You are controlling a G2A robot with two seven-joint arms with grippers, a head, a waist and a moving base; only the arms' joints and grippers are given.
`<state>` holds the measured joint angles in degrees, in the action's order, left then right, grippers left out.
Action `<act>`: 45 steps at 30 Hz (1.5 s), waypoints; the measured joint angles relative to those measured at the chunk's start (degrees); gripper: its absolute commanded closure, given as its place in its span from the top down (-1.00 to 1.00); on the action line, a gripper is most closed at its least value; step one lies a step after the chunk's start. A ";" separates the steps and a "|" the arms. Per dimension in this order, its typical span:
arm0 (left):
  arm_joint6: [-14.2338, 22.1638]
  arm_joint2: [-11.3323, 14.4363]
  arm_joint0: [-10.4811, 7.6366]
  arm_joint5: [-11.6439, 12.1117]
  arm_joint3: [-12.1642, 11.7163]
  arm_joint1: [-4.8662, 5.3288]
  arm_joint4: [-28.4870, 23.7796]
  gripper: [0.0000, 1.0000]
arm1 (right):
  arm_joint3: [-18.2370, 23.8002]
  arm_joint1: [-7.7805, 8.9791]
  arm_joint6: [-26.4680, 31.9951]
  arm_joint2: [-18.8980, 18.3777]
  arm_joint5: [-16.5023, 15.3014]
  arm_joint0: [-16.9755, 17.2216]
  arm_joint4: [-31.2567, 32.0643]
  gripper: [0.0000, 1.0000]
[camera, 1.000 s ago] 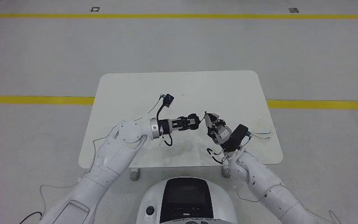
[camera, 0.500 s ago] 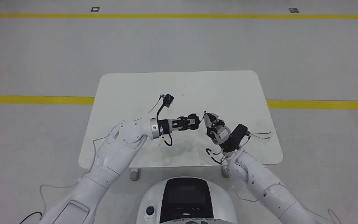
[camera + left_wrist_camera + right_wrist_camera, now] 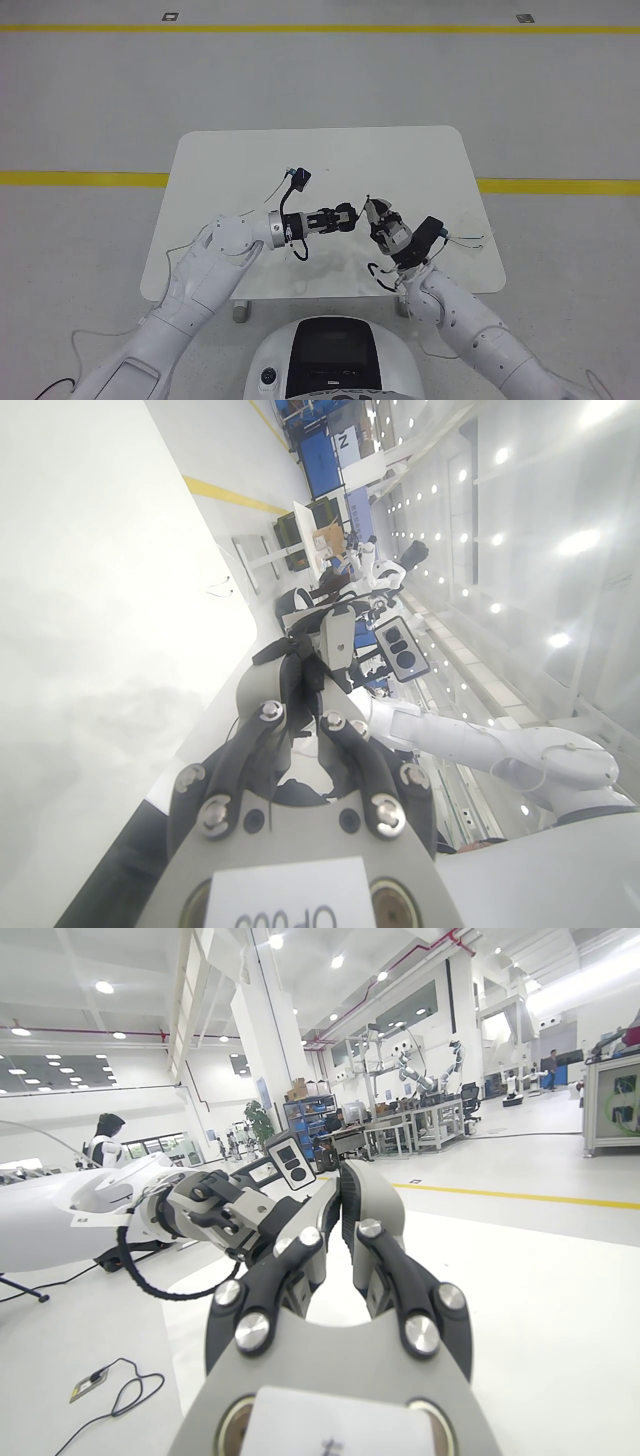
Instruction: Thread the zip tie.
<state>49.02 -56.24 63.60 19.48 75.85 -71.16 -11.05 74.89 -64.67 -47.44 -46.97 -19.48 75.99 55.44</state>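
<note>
The two grippers meet fingertip to fingertip above the middle of the white table. My left gripper comes in from the left and is shut on the black zip tie, which runs between its pads and bunches at their tips. My right gripper faces it with its ribbed pads pressed shut, holding the other part of the zip tie. A short black tip sticks out just beyond the right fingers. In the left wrist view, a grey finger of the right gripper touches the black strap.
Thin loose wires lie on the table near its right edge. A small black camera module on a cable stands off the left forearm. Yellow floor lines run on both sides of the table.
My right wrist has crept very slightly toward the far side of the table. The left arm has not moved, and both grippers stay shut together.
</note>
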 measured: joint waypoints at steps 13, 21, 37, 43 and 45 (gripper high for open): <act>0.00 0.00 0.00 0.00 0.00 0.00 0.00 -1.00 | 1.10 1.54 2.91 3.92 0.00 -1.99 -4.96 -1.00; 0.00 0.00 0.00 0.00 0.00 0.00 0.00 -1.00 | 1.01 2.65 2.69 5.39 0.00 -2.80 -5.96 -1.00; 0.00 0.00 0.00 0.00 0.00 0.00 0.00 -1.00 | 0.82 5.17 -5.82 0.73 0.01 0.05 0.60 1.00; 0.00 0.00 0.00 0.00 0.00 0.00 0.00 -1.00 | 1.10 5.42 -6.78 0.30 0.00 0.58 3.41 1.00; 0.00 0.00 0.00 0.00 0.00 0.00 0.00 -1.00 | 1.09 5.42 -6.77 0.30 0.00 0.58 3.40 1.00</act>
<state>49.02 -56.24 63.60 19.48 75.85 -71.16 -11.05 75.98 -59.25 -54.21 -46.67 -19.48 76.57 58.84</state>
